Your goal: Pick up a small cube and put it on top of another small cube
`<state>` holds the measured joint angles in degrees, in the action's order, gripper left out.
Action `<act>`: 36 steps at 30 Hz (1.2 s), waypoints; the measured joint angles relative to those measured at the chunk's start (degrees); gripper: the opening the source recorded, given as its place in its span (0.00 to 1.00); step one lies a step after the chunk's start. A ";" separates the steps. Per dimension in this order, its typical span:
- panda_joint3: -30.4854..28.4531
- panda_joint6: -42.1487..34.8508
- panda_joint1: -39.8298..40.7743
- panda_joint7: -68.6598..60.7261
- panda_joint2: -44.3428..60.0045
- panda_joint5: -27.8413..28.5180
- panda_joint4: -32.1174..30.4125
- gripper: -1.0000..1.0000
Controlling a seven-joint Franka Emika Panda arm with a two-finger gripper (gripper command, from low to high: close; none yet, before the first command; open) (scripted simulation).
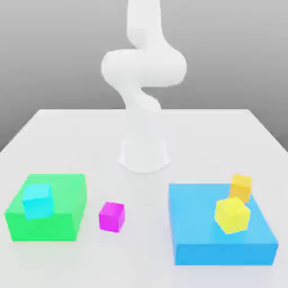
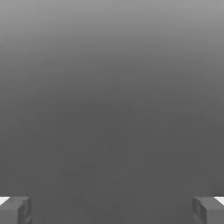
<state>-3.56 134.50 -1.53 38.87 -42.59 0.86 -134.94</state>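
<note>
- On the white table [image 1: 67, 129], the small matte magenta cube [image 1: 111, 216] sits between a large green block [image 1: 56, 216] and a flat blue slab [image 1: 208, 230].
- The small cyan cube [image 1: 37, 201] rests on the green block.
- The gripper [image 2: 112, 210] has its fingers [image 2: 15, 210] spread wide apart, holding nothing.

A pale, almost white surface [image 1: 67, 135] spreads across the lower part of the exterior view, its far edge running straight across and its 2 side edges slanting outward toward the camera. Behind it hangs a plain grey backdrop [image 1: 50, 50], lighter near the top and darker toward the surface's far edge. The light is soft and even, throwing only faint shadows. The hand view looks onto a smooth grey gradient [image 2: 112, 87], paler above, darker below.
</note>
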 joint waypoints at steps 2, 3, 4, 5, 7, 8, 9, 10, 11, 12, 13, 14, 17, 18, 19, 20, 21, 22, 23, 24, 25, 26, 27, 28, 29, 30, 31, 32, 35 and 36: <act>-2.89 2.30 -1.26 -5.91 2.80 0.69 -2.67 0.50; -4.22 3.42 -1.83 -8.76 4.16 1.01 -3.96 0.50; -5.53 4.53 -2.43 -11.55 5.51 1.35 -5.24 0.50; -6.80 5.63 -3.00 -14.34 6.86 1.70 -6.50 0.50; -9.18 7.87 -4.04 -19.94 9.59 2.26 -9.04 0.50; -10.36 8.97 -4.60 -22.73 10.96 2.56 -10.31 0.50; -11.54 10.07 -5.16 -25.51 12.33 2.88 -11.57 0.50; -12.69 11.19 -5.72 -28.26 13.70 3.21 -12.84 0.50; -13.82 12.30 -6.27 -31.03 15.07 3.54 -14.11 0.50; -14.94 13.41 -6.81 -33.80 16.44 3.87 -15.38 0.50; -16.01 14.52 -7.33 -36.57 17.81 4.20 -16.65 0.50; -16.78 15.65 -7.58 -39.44 19.22 4.35 -17.92 0.50; -19.76 18.99 -9.01 -47.75 23.29 5.29 -21.74 0.50; -20.70 20.10 -9.45 -50.49 24.62 5.63 -23.02 0.50; -21.67 21.21 -9.90 -53.14 25.95 6.08 -24.30 0.50; -22.54 22.32 -10.29 -55.88 27.26 6.43 -25.57 0.50; -23.37 23.42 -10.63 -58.59 28.56 6.80 -26.85 0.50; -24.12 24.52 -10.88 -61.30 29.85 7.18 -28.13 0.50; -24.83 25.61 -11.09 -63.96 31.12 7.61 -29.41 0.50; -25.53 26.70 -11.27 -66.56 32.36 8.13 -30.68 0.50; -26.13 27.78 -11.34 -69.12 33.58 8.70 -31.96 0.50; -26.71 28.86 -11.34 -71.59 34.78 9.39 -33.23 0.50; -27.25 29.83 -11.35 -73.83 35.87 10.03 -34.33 0.50; -27.65 30.40 -11.61 -75.38 36.66 9.78 -34.71 0.50; -27.99 30.80 -12.01 -76.63 37.32 9.07 -34.73 0.50; -28.04 31.16 -12.23 -77.71 37.92 8.08 -34.59 0.50; -28.24 31.45 -12.68 -78.82 38.49 6.89 -34.36 0.50; -28.52 31.72 -13.24 -79.82 39.06 5.72 -34.10 0.50; -28.67 32.74 -14.64 -83.40 40.87 1.09 -33.32 0.50; -28.55 33.11 -14.96 -84.70 41.50 -0.64 -33.07 0.50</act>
<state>-32.12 167.60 -16.49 -45.84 -1.09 0.21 -168.01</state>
